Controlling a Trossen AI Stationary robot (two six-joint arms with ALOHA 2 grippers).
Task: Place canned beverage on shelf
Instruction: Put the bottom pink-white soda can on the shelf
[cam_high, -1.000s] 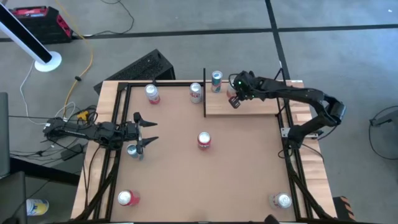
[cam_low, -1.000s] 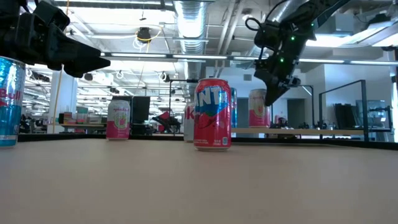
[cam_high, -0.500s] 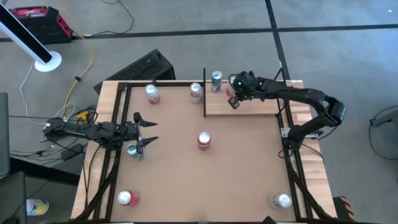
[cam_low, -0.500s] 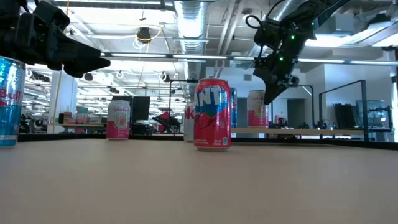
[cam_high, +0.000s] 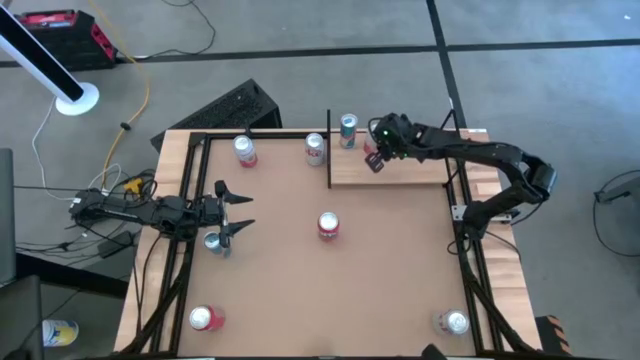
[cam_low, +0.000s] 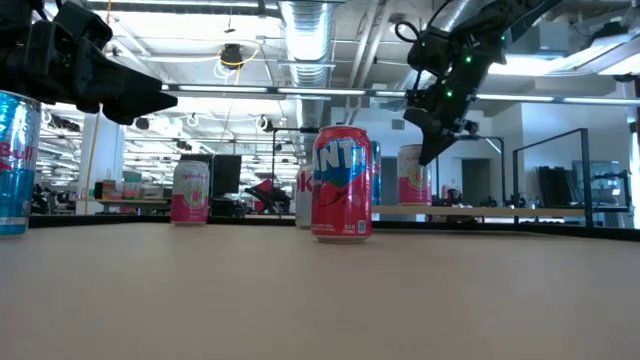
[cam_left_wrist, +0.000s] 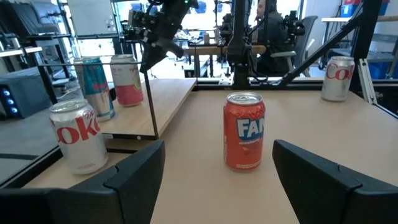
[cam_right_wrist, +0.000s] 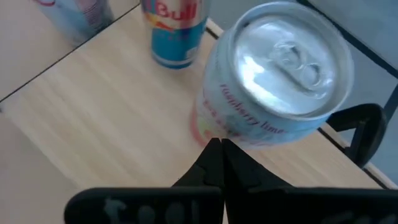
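Right end effector (cam_high: 376, 163) hangs above the shelf (cam_high: 410, 172) with its 2 fingers pressed together on nothing; in the right wrist view the fingertips (cam_right_wrist: 219, 163) meet just beside a pink can (cam_right_wrist: 273, 81) that stands upright on the pale wood. From above, that pink can is partly covered by the end effector. A blue can (cam_high: 347, 130) stands nearby on the shelf, at its far left corner. A thin black post (cam_high: 329, 150) marks the shelf's left edge.

Left end effector (cam_high: 236, 210) waits at the left side of the bench (cam_high: 390, 270), fingers spread and empty, with another blue can (cam_high: 215, 243) partly tucked under it; in the low view this can is cut off by the picture's edge.

On the bench stand a red can (cam_high: 328, 226) in the middle, a silver can (cam_high: 314, 148) just left of the post, a pink can (cam_high: 244, 150) farther left, and 2 more cans (cam_high: 205, 318) at the near corners. Their labels cannot be read from above.
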